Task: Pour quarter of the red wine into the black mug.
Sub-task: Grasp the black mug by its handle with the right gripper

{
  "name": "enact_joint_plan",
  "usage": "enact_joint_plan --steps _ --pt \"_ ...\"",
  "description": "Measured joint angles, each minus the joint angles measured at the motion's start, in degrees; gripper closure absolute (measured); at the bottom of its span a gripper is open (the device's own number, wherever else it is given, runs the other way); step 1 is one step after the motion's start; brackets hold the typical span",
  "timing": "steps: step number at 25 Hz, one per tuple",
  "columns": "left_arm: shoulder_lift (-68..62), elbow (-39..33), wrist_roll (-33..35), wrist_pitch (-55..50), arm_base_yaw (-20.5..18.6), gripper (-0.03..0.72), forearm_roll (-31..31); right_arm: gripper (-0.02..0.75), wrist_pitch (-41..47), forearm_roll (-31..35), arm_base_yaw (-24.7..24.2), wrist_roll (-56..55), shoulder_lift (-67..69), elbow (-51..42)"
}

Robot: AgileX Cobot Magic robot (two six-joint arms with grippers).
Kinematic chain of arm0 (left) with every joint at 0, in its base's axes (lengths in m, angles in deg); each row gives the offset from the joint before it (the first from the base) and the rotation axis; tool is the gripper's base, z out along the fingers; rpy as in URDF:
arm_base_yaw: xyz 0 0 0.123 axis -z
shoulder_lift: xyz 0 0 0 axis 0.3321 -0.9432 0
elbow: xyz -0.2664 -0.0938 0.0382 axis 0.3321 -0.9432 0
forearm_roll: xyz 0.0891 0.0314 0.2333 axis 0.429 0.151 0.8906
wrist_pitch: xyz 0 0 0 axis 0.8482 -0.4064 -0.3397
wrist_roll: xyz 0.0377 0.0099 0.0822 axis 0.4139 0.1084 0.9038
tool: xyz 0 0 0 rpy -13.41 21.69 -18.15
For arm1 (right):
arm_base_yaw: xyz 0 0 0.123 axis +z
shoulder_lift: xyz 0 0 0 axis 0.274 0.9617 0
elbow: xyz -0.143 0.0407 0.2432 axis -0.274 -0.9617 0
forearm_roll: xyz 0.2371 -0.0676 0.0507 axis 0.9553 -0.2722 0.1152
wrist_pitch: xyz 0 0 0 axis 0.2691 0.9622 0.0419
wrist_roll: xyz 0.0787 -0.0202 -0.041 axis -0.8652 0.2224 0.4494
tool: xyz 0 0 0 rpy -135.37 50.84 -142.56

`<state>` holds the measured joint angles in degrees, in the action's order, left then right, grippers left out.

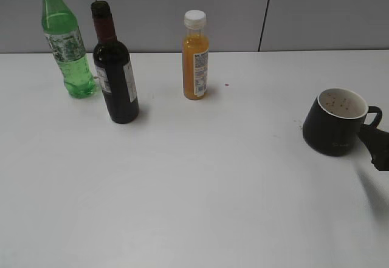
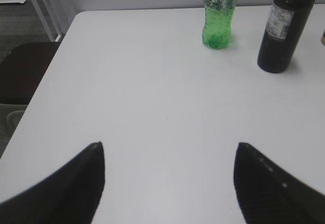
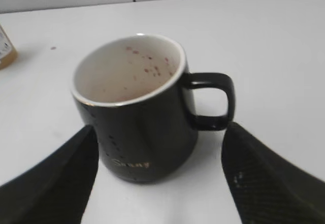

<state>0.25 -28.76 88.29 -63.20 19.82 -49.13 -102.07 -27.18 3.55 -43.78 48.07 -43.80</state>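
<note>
The red wine (image 1: 115, 79) is a dark bottle with a red foil neck and a white label, standing upright at the back left; it also shows in the left wrist view (image 2: 284, 28). The black mug (image 1: 335, 122) stands at the right, white inside with red specks, handle pointing right; it also shows in the right wrist view (image 3: 134, 109). My right gripper (image 3: 160, 137) is open, its fingers close to the mug, not touching it. My left gripper (image 2: 170, 150) is open and empty over bare table, well short of the wine.
A green plastic bottle (image 1: 65, 43) stands left of the wine, also in the left wrist view (image 2: 219, 16). An orange juice bottle (image 1: 196, 58) with a white cap stands at the back middle. The white table (image 1: 200, 183) ends at a grey wall behind.
</note>
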Motion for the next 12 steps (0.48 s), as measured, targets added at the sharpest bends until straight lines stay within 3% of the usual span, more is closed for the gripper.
enact_joint_plan --steps 6,12 --pt "0.0 0.0 0.0 0.0 0.0 0.099 0.0 0.164 -0.3 0.4 -2.1 5.8 1.4 0.0" --pt "0.0 0.0 0.0 0.0 0.0 0.099 0.0 0.164 -0.3 7.0 -2.2 10.3 1.7 0.6"
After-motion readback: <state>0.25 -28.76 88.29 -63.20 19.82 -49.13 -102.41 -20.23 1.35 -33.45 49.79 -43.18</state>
